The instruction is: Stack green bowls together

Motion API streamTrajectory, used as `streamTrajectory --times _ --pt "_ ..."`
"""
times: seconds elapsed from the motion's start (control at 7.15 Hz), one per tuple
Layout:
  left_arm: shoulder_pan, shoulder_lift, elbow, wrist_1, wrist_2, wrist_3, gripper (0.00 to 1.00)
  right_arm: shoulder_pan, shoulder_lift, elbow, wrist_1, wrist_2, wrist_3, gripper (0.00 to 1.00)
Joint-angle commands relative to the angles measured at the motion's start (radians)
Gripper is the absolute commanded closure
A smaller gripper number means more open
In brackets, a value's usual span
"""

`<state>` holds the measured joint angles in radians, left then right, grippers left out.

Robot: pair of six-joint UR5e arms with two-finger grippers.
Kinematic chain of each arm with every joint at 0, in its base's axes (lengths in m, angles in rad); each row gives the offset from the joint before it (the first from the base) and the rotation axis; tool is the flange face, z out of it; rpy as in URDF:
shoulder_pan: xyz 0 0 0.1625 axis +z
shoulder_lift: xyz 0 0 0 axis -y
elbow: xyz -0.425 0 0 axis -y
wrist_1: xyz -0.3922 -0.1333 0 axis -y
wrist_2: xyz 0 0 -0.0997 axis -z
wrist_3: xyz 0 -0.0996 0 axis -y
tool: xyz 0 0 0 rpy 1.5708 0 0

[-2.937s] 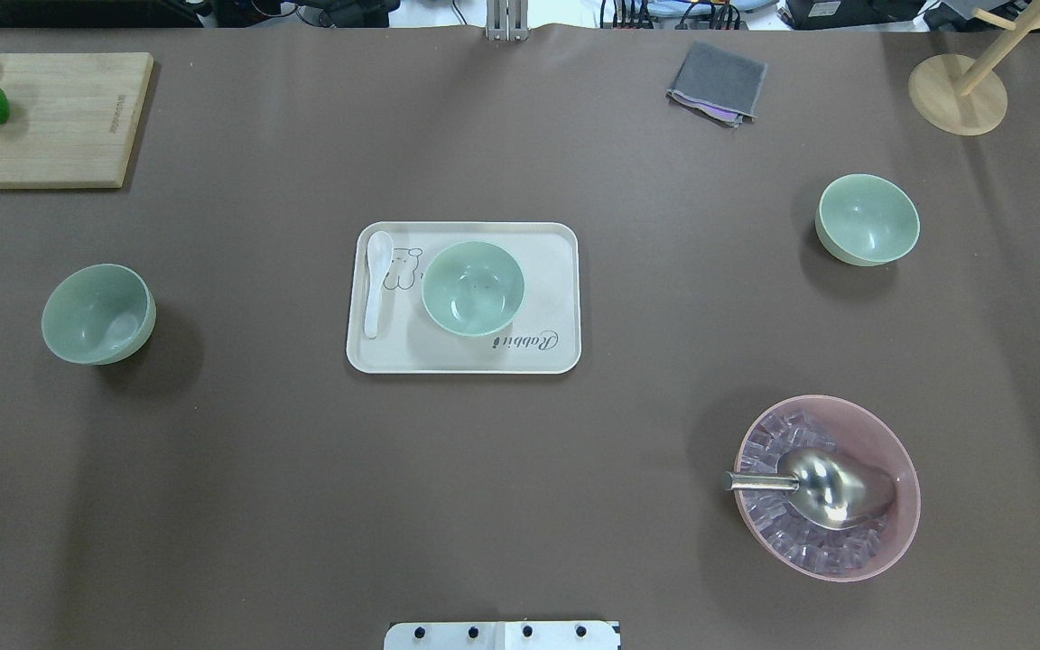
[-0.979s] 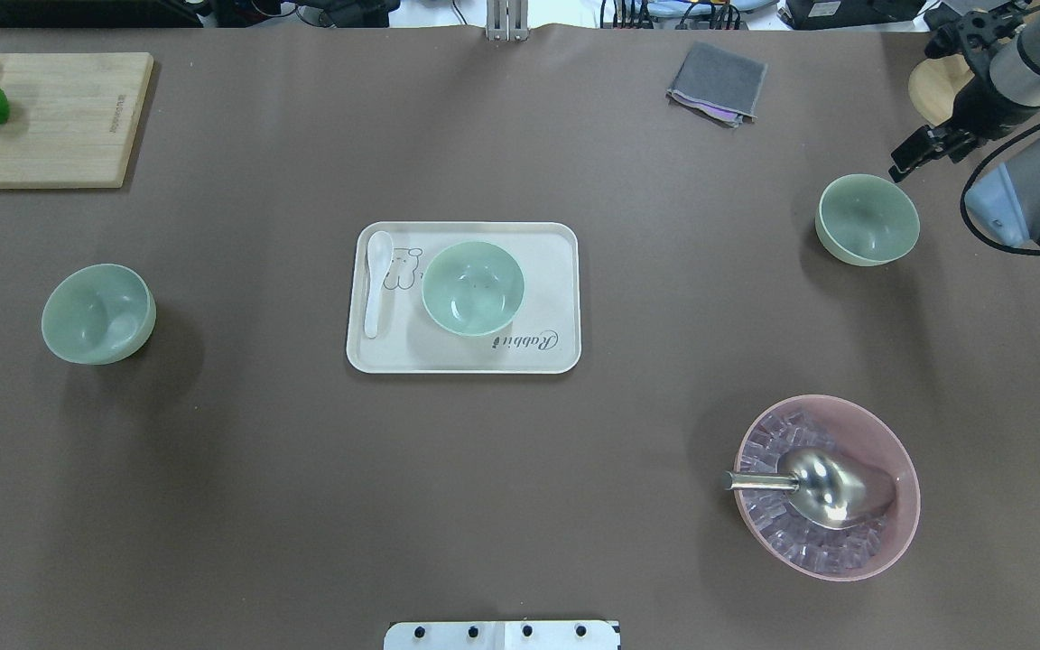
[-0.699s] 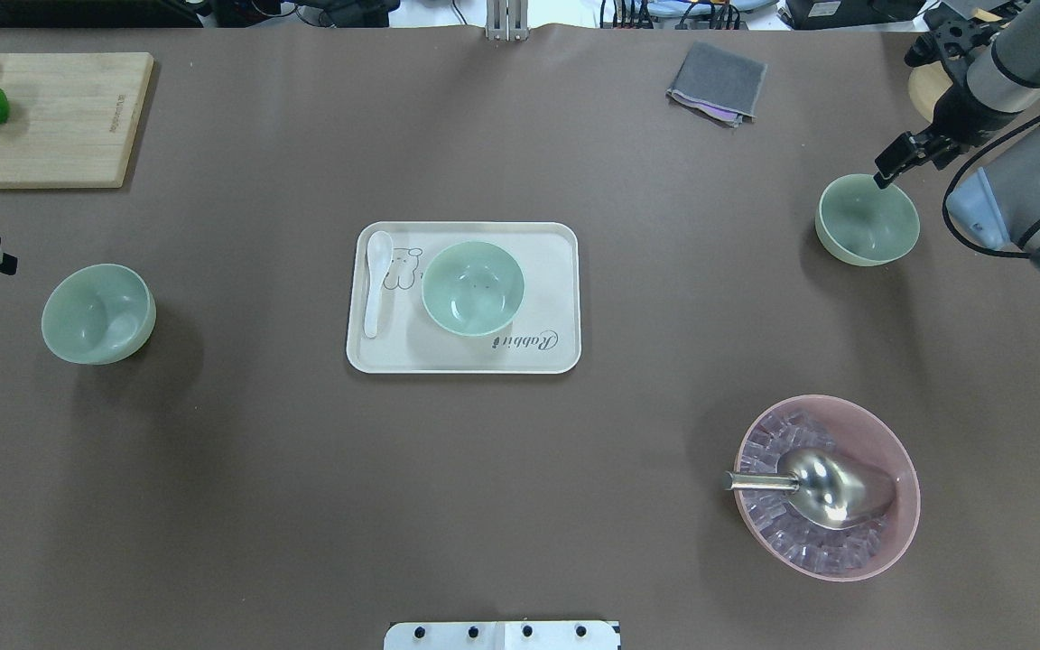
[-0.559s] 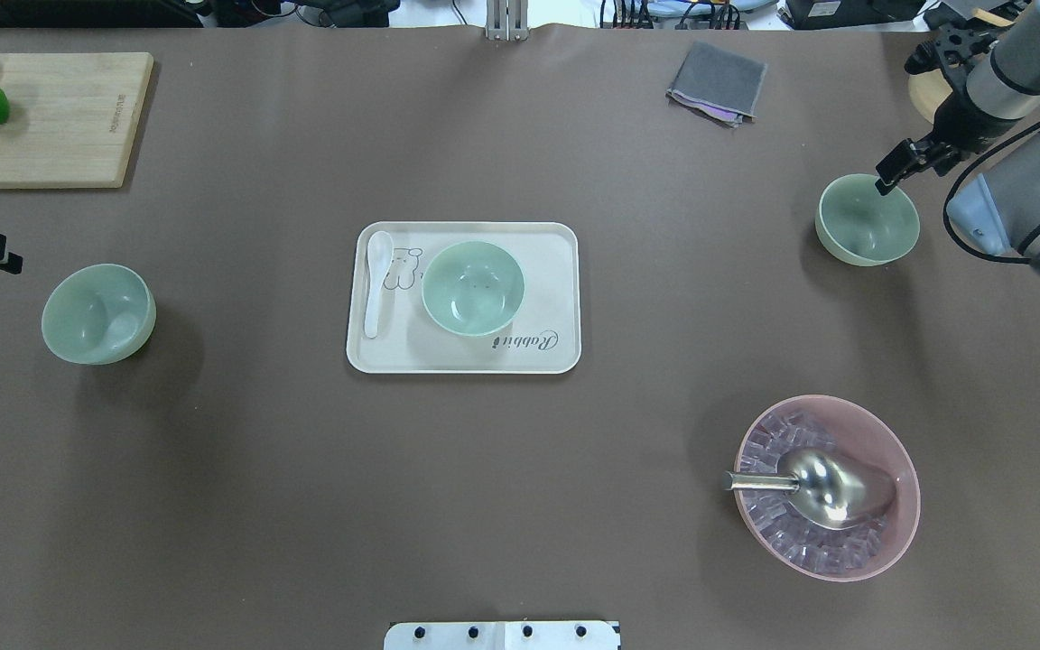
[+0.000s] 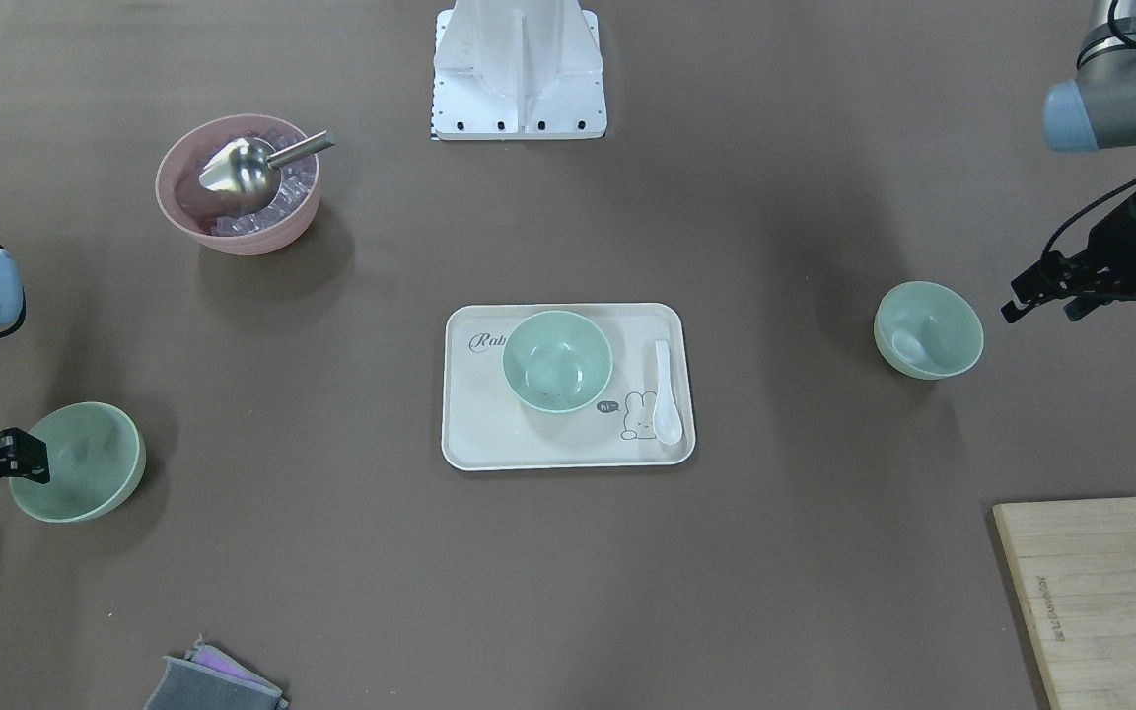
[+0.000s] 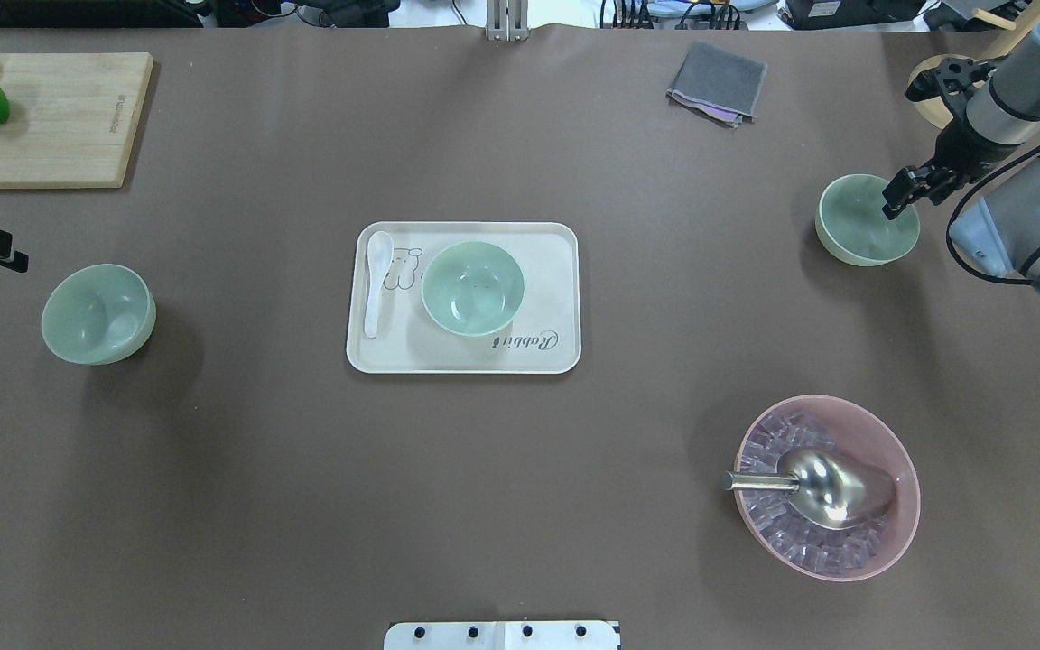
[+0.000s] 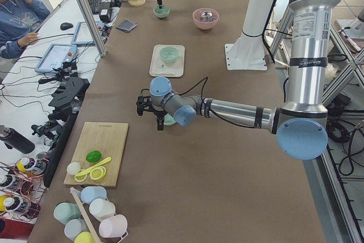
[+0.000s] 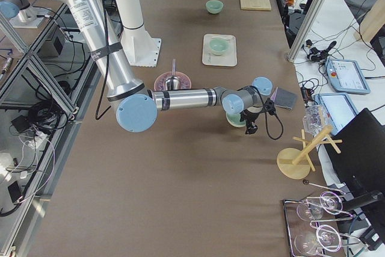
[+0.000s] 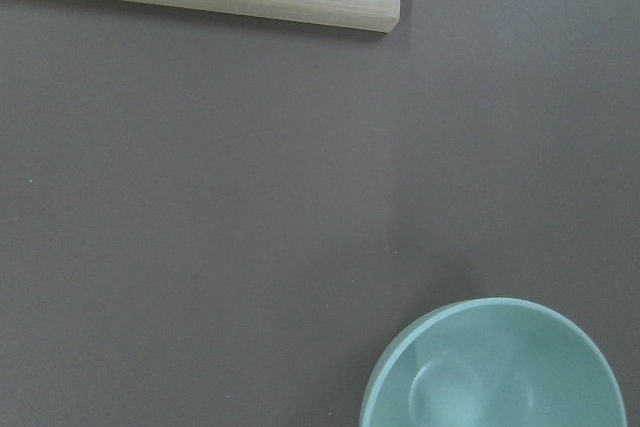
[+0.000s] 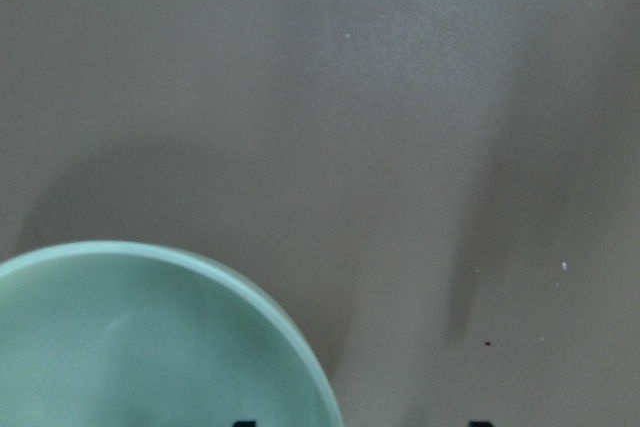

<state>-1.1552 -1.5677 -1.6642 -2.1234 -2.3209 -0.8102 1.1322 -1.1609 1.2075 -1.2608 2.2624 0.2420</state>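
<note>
Middle bowl upright on tray, white spoon beside it. Right bowl on table, well off toward robot's right. Right gripper over its outer rim, jaws spread: one tip inside rim, other outside (wrist view shows both tips at frame bottom); contact with rim unclear. Left bowl on table, well off toward robot's left. Left gripper near it, not touching, jaws spread, holding nothing. All three bowls separate. Pink bowl with scoop on right side.
</note>
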Motion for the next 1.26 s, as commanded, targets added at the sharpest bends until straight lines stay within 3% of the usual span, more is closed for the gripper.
streamTrajectory --times 0.0,0.14,0.56,0.84,1.12 --pt "0.000 0.001 -0.003 0.000 0.000 -0.001 0.02 -0.005 0.000 0.000 0.000 0.015 0.002 0.62" --pt "0.000 0.001 -0.003 0.000 0.000 -0.003 0.02 -0.005 -0.002 0.000 0.000 0.025 0.000 1.00" --pt "0.003 0.006 -0.006 0.000 0.009 -0.010 0.02 0.001 0.000 0.007 -0.002 0.109 0.003 1.00" --pt "0.084 0.008 -0.006 0.000 0.075 -0.030 0.03 0.008 0.033 0.020 -0.002 0.137 0.076 1.00" --pt "0.159 0.014 0.007 -0.001 0.116 -0.030 0.11 0.006 0.044 0.073 -0.009 0.153 0.161 1.00"
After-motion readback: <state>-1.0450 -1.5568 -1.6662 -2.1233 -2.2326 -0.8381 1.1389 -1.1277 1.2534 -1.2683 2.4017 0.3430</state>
